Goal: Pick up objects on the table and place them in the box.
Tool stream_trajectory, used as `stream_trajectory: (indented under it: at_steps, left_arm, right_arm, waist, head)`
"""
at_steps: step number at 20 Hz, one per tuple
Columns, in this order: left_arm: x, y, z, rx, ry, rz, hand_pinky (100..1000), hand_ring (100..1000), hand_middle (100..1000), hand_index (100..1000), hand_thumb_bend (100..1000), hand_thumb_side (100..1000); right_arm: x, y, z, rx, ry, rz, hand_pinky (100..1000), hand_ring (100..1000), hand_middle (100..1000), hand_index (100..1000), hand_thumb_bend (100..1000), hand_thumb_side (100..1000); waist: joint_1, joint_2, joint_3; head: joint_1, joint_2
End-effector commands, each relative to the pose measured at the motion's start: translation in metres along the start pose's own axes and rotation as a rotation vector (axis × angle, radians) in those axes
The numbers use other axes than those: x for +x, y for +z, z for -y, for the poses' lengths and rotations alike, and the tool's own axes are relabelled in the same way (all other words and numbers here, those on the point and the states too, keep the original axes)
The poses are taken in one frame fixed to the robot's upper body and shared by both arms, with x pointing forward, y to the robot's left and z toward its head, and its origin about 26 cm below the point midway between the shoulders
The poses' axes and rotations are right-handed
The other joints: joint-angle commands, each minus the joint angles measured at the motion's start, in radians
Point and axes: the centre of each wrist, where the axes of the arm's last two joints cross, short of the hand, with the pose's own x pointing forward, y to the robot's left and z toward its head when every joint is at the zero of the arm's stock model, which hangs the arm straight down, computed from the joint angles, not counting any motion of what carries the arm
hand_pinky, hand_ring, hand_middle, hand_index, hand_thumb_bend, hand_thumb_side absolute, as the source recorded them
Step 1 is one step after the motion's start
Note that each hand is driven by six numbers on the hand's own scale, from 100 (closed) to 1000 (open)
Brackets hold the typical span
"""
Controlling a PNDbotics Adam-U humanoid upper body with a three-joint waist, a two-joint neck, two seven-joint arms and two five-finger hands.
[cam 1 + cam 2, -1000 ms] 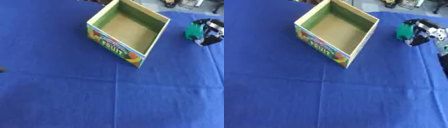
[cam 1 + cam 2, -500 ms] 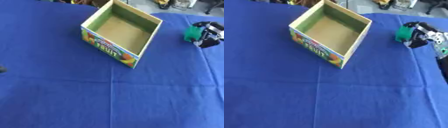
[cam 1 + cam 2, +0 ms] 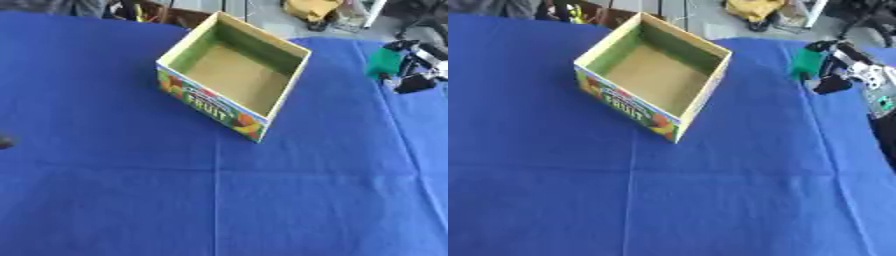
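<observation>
At far right, the right hand (image 3: 842, 70) curls its fingers around a green object (image 3: 805, 61), blurred and partly hidden, above the blue tablecloth (image 3: 710, 190). Nearby left sits the open box (image 3: 654, 75), seemingly empty.

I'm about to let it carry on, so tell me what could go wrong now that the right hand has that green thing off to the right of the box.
The right hand is shut on the green object, apart from the box. Two risks, as I judge it:
1. The near wall stands tall; a low carry could knock or push the box.
2. The box sits askew, so a release near the right wall may drop the object outside it.
</observation>
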Motion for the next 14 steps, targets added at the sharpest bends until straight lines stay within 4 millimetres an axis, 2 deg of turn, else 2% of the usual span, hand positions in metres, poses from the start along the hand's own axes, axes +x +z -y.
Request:
stream_trajectory:
  at_steps: [1, 7, 14]
  left_arm:
    - [0.005, -0.001, -0.001, -0.007, -0.006, 0.009, 866, 704, 577, 682, 432, 1000]
    - [0.002, 0.002, 0.001, -0.004, 0.006, -0.003, 865, 705, 578, 682, 439, 1000]
    - [-0.001, 0.002, 0.004, -0.010, 0.021, -0.008, 864, 706, 578, 683, 440, 1000]
  right_arm:
    - [0.011, -0.004, 0.029, -0.055, 0.025, 0.055, 482, 509, 219, 531, 100, 100]
    - [0.040, -0.018, 0.044, -0.081, 0.027, 0.173, 487, 512, 220, 524, 100, 100]
    - [0.117, -0.046, 0.052, -0.070, 0.029, 0.438, 491, 513, 221, 526, 100, 100]
  waist:
    - [0.001, -0.027, -0.004]
    - [-0.007, -0.060, -0.004]
    - [-0.009, -0.084, 0.012]
  head:
    - [-0.002, 0.007]
    - [-0.008, 0.016]
    - [-0.018, 0.022]
